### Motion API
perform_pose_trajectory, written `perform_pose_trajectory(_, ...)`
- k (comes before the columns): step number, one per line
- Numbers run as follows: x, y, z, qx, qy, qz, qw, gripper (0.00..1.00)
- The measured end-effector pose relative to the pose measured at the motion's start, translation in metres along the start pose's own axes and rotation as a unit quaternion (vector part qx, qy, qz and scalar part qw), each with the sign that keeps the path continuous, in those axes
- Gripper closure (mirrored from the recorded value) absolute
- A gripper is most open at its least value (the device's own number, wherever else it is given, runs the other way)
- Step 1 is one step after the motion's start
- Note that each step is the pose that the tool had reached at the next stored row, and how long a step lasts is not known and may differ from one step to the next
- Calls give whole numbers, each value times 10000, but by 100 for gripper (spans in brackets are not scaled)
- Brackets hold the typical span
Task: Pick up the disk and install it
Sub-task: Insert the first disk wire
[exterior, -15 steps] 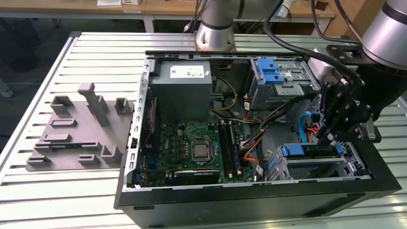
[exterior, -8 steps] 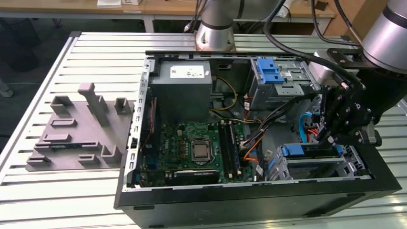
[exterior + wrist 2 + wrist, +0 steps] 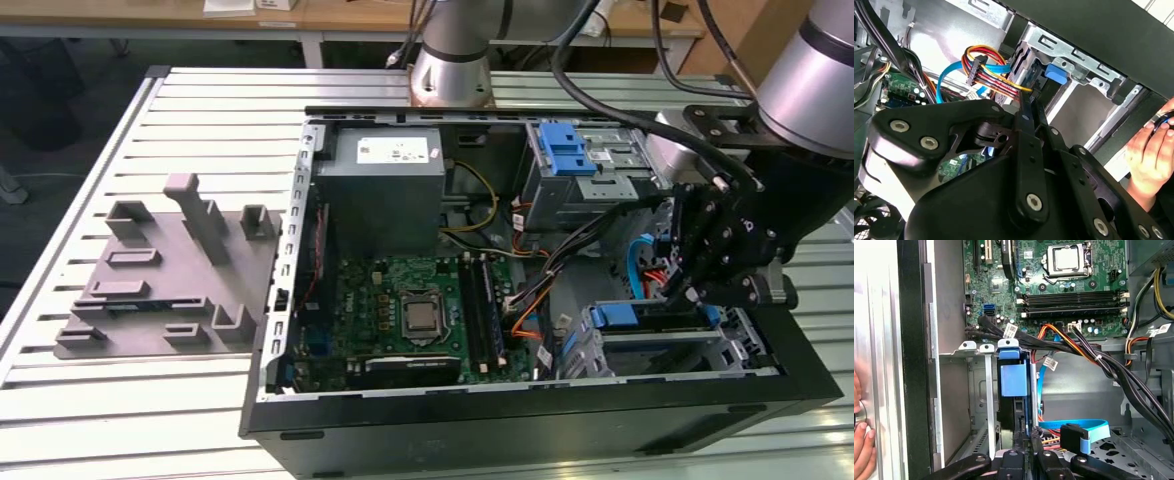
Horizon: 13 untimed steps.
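The pincer [image 3: 1024,447] grips the disk [image 3: 1013,390] on edge, its long axis running into the cage [image 3: 979,390].

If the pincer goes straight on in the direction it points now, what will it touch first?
Probably the disk with its blue tab, standing on edge in the metal cage straight ahead of the pincer. They already look very close, though depth is unclear.

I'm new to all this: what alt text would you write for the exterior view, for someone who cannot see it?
A robot arm's black gripper reaches into an open computer case lying on a slatted metal table, just above a drive cage with a blue latch. Inside sit a green motherboard and a grey power supply; a grey fixture plate lies at the exterior view's left.
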<state>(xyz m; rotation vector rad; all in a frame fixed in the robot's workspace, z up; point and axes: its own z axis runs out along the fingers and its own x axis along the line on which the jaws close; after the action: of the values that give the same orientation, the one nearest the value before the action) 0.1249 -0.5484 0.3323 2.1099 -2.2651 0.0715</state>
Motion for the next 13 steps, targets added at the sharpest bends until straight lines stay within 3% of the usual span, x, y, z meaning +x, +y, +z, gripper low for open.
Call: perform_pose_trajectory(13, -1, 0, 14, -1, -4, 1, 10000, 83)
